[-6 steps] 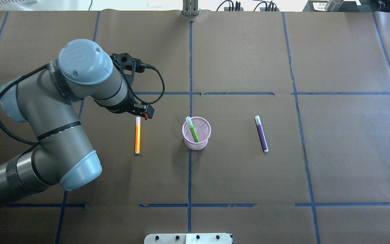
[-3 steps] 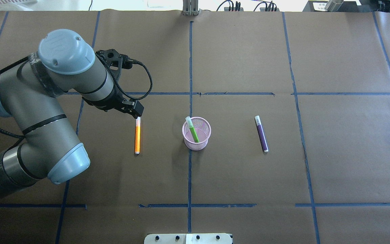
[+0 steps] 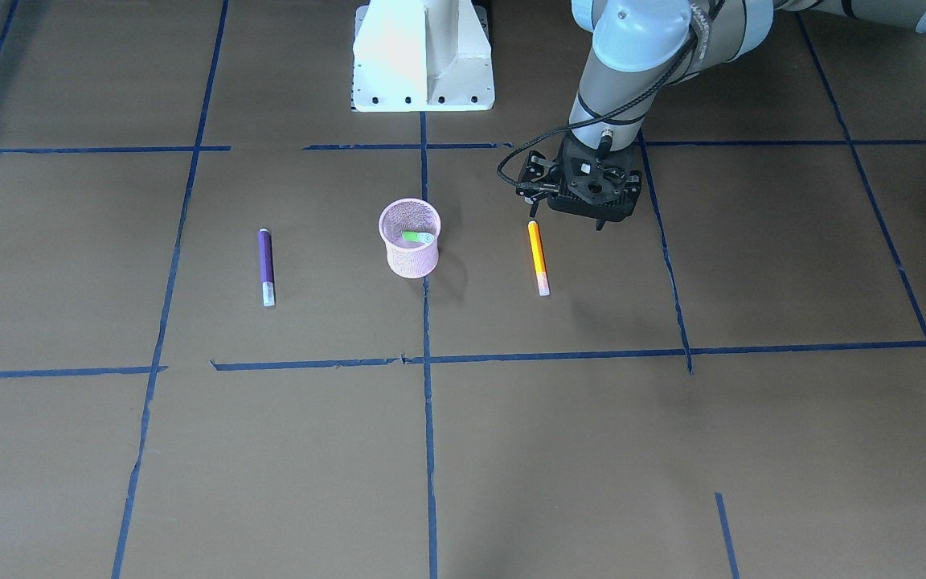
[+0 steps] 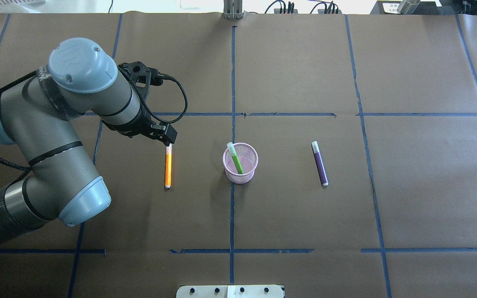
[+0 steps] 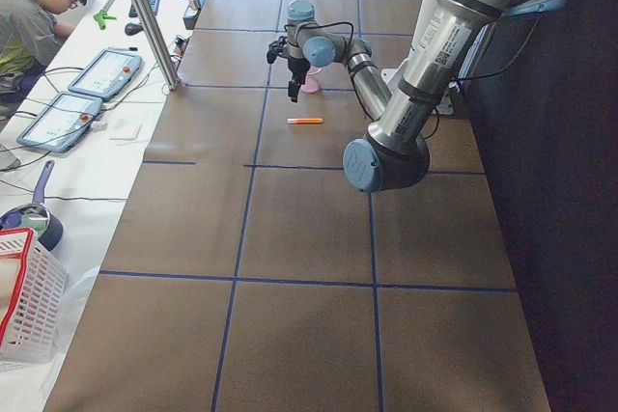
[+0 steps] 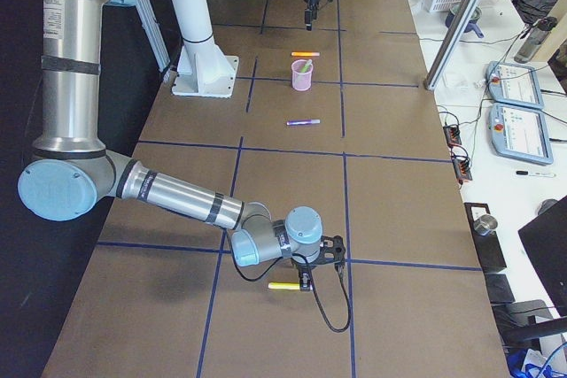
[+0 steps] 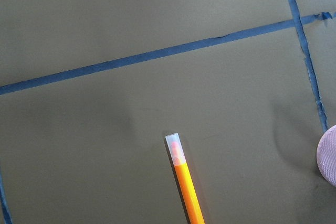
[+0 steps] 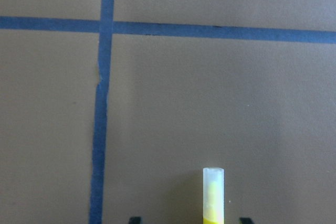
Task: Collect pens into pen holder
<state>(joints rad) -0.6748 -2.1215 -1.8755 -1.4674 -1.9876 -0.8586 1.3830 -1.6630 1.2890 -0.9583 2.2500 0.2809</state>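
Note:
The pink mesh pen holder (image 4: 249, 171) stands mid-table with the green pen (image 4: 235, 158) leaning inside it. The orange pen (image 4: 168, 165) lies flat to its left and the purple pen (image 4: 319, 163) to its right. My left gripper (image 4: 167, 140) hovers over the orange pen's capped end, and in the front view (image 3: 565, 221) it looks open and empty. The left wrist view shows the orange pen's cap (image 7: 175, 148) and none of my fingers. My right gripper (image 8: 189, 220) is open, its tips either side of a yellow pen (image 8: 213, 192).
Brown paper with blue tape lines covers the table (image 4: 304, 215). The white robot base (image 3: 423, 56) stands in front of the pen holder. The right arm (image 6: 177, 201) works at the far right end of the table, outside the overhead view. An operator (image 5: 34, 16) sits beyond the table.
My left arm has swung left and back, carrying the gripper from just right of the orange pen's cap to over it. It has barely moved in the last half second.

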